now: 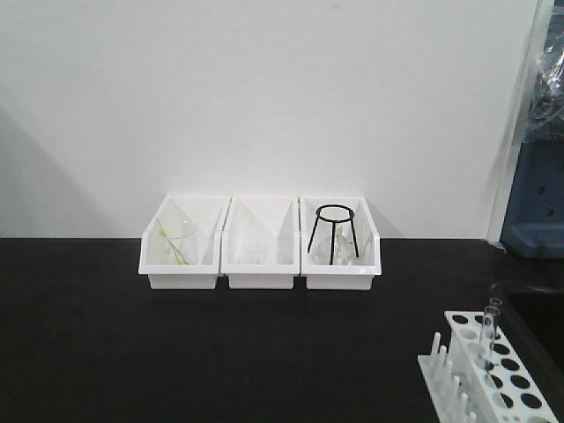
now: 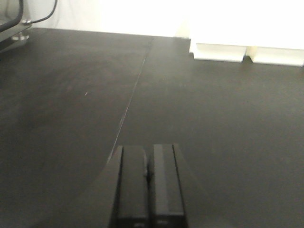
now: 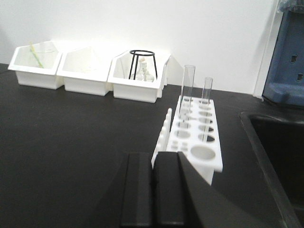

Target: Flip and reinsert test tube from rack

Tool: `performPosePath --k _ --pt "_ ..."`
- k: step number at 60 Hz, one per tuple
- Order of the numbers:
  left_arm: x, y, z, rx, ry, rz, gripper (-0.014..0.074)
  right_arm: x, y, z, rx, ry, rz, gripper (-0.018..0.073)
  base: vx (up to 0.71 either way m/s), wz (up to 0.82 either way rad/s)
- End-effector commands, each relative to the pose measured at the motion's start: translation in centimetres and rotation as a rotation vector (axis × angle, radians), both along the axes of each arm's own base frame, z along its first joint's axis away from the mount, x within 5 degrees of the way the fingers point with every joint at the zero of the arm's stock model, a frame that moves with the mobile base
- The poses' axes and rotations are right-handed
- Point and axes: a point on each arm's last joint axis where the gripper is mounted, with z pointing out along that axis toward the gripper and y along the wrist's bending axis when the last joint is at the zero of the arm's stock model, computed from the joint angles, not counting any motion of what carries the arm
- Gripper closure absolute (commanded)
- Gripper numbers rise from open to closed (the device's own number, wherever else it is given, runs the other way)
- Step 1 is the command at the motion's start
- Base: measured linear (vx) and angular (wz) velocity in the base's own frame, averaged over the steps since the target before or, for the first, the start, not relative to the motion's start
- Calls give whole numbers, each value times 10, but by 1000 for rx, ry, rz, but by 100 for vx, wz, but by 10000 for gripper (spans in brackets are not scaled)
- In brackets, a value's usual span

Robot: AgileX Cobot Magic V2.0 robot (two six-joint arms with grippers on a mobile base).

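The white rack (image 1: 520, 395) stands at the table's front right corner, with drying pegs (image 1: 445, 370) along its left side. Two clear test tubes stand upright in its far holes; the taller-looking one (image 3: 188, 89) is on the left, the other (image 3: 207, 102) to its right. Both tubes (image 1: 487, 339) also show in the front view. In the right wrist view the rack (image 3: 216, 164) lies just ahead and right of my right gripper (image 3: 154, 156), which is shut and empty. My left gripper (image 2: 148, 149) is shut and empty over bare black table, far from the rack.
Three white bins line the back wall: the left (image 1: 150, 264) holds a glass beaker, the middle (image 1: 258, 280) small glassware, the right (image 1: 370, 264) a black tripod stand (image 1: 335, 233). A sunken black sink (image 3: 275, 142) lies right of the rack, with a blue unit (image 3: 289, 57) behind it.
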Motion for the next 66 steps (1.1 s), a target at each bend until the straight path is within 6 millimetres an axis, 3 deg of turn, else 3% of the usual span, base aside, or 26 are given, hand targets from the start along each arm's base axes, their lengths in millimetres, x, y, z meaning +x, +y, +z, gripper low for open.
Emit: performPosePath --k 1,26,66 --pt "1 -1 7 6 -89 -12 603 0 0 8 8 -98 4 571 37 -3" --pt "1 -1 7 6 -89 -12 603 0 0 8 8 -98 4 571 23 -1" --pt "1 -1 7 6 -89 -12 603 0 0 8 8 -98 4 571 3 -1"
